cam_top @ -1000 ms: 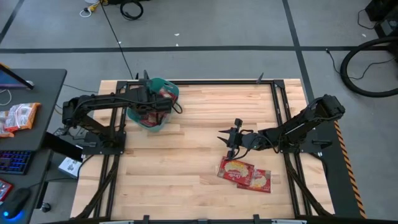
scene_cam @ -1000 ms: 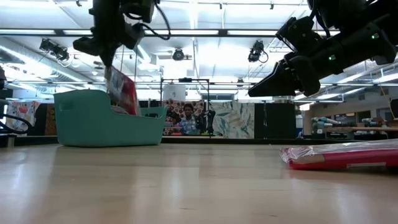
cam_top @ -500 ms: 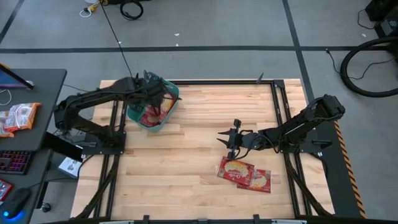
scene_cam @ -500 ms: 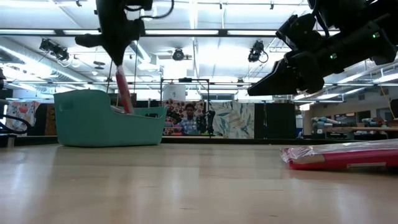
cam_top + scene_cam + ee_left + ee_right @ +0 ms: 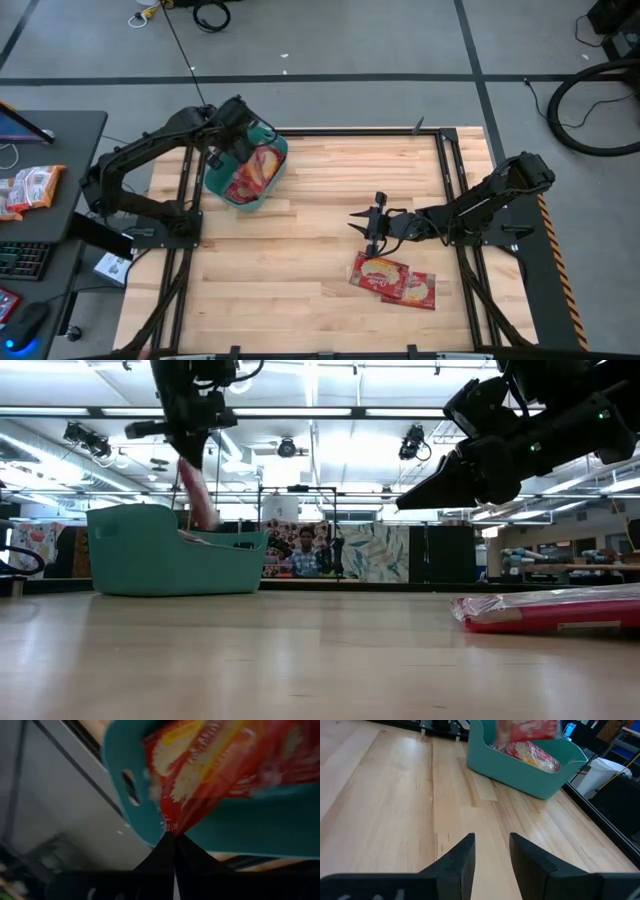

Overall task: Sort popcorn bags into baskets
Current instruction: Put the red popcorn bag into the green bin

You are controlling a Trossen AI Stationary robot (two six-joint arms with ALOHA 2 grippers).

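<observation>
The teal basket (image 5: pixel 268 192) stands near the table's far left corner, also in the low view (image 5: pixel 150 555) and the right wrist view (image 5: pixel 520 767). My left gripper (image 5: pixel 236 124) is above the basket's far left end, shut on a red and yellow popcorn bag (image 5: pixel 251 172) that slants down into the basket (image 5: pixel 198 500). Two more popcorn bags (image 5: pixel 380 271) (image 5: pixel 416 290) lie flat on the table toward the near right. My right gripper (image 5: pixel 362 222) hovers open just beyond them (image 5: pixel 492 851), above the table. My left gripper pinches the popcorn bag by a narrow bit of its upper edge (image 5: pixel 170 831) between the two shut fingers. The fingers come from above, over the basket's far left end. The bag hangs slanted below them, its lower part inside the basket (image 5: pixel 150 820).
Other packets lie inside the basket (image 5: pixel 532 754). Black frame rails (image 5: pixel 448 170) run along the table's sides. A desk with a keyboard and snack packets (image 5: pixel 30 188) stands left of the table. A person (image 5: pixel 302 550) shows far behind. Bare wood (image 5: pixel 300 260) lies between basket and loose bags.
My left gripper has moved toward the table's far edge and tipped, still shut on the bag. The bag has swung from hanging nearly upright to slanting, its broad face now turned up over the basket.
</observation>
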